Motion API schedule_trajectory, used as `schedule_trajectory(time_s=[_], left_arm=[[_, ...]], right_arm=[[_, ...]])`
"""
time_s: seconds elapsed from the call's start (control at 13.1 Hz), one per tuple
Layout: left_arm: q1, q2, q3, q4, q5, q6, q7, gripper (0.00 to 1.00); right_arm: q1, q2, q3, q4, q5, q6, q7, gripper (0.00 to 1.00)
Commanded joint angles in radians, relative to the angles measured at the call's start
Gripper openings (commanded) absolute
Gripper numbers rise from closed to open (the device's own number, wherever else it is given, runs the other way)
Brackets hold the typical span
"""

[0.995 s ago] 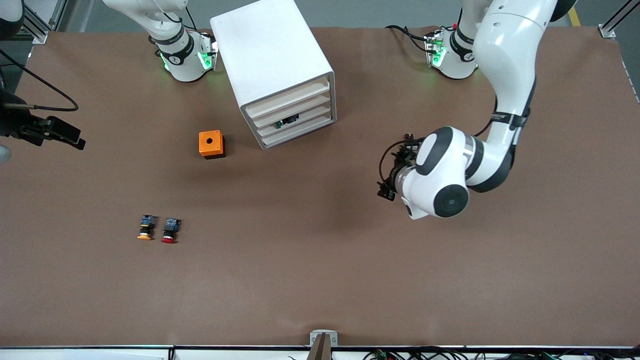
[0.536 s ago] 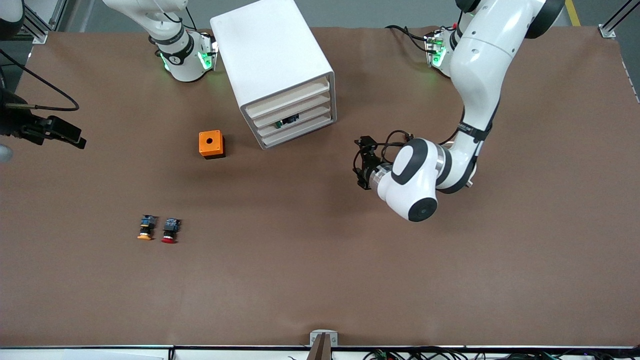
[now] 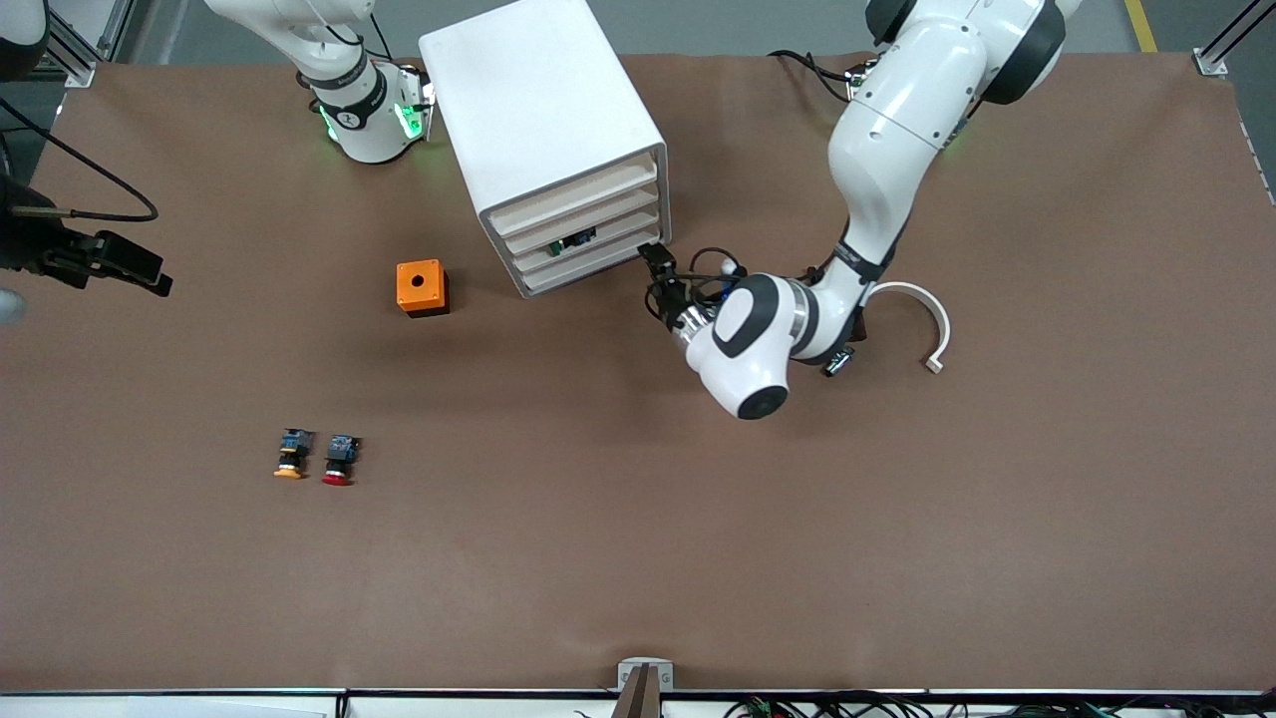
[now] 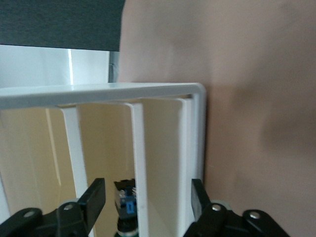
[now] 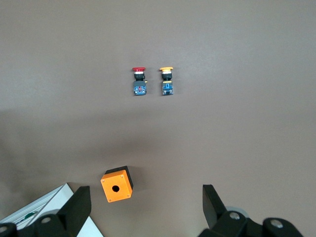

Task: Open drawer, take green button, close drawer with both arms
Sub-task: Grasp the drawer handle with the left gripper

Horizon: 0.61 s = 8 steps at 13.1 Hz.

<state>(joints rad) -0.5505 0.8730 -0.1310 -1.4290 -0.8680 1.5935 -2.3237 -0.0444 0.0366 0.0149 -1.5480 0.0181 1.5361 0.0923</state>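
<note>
The white cabinet [image 3: 543,130] stands near the robots' bases with four shallow drawers, all shut. Inside the second drawer from the bottom [image 3: 623,235] lies the button [image 3: 576,240]. In the left wrist view the button [image 4: 126,207] shows its blue-and-black body between white drawer fronts [image 4: 138,158]. My left gripper [image 3: 658,274] is low at the cabinet's front corner toward the left arm's end. In its own view the left gripper [image 4: 145,197] is open, with its jaws on either side of the drawer fronts. My right gripper [image 3: 120,264] waits open above the right arm's end of the table.
An orange box with a round hole [image 3: 422,287] sits beside the cabinet, toward the right arm's end. A yellow-capped button [image 3: 290,454] and a red-capped button [image 3: 340,460] lie side by side nearer the front camera. A white curved piece [image 3: 922,319] lies by the left arm.
The left arm has swung across the table toward the cabinet, bringing its gripper up to the drawer fronts. The white curved piece it covered now shows. The right arm has not moved.
</note>
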Motion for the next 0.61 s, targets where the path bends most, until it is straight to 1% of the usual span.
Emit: schedule_trajectory(time_s=[0.0, 0.23, 0.38, 0.54], left_arm=[[-0.008, 0.027, 0.007, 0.004, -0.071, -0.044, -0.014, 0.71], [-0.032, 0.05, 0.005, 0.005, -0.074, -0.044, -0.029, 0.67], [-0.057, 0.064, 0.007, 0.005, -0.109, -0.044, -0.032, 0.62], [-0.066, 0.069, 0.005, 0.004, -0.126, -0.044, -0.034, 0.6]], right_arm=[[-0.009, -0.004, 0.008, 0.002, 0.0, -0.021, 0.015, 1.0], [-0.011, -0.004, 0.008, 0.002, 0.0, -0.021, 0.018, 1.0], [-0.011, -0.004, 0.008, 0.002, 0.0, -0.021, 0.02, 1.0], [-0.009, -0.004, 0.008, 0.002, 0.0, -0.022, 0.018, 1.0]])
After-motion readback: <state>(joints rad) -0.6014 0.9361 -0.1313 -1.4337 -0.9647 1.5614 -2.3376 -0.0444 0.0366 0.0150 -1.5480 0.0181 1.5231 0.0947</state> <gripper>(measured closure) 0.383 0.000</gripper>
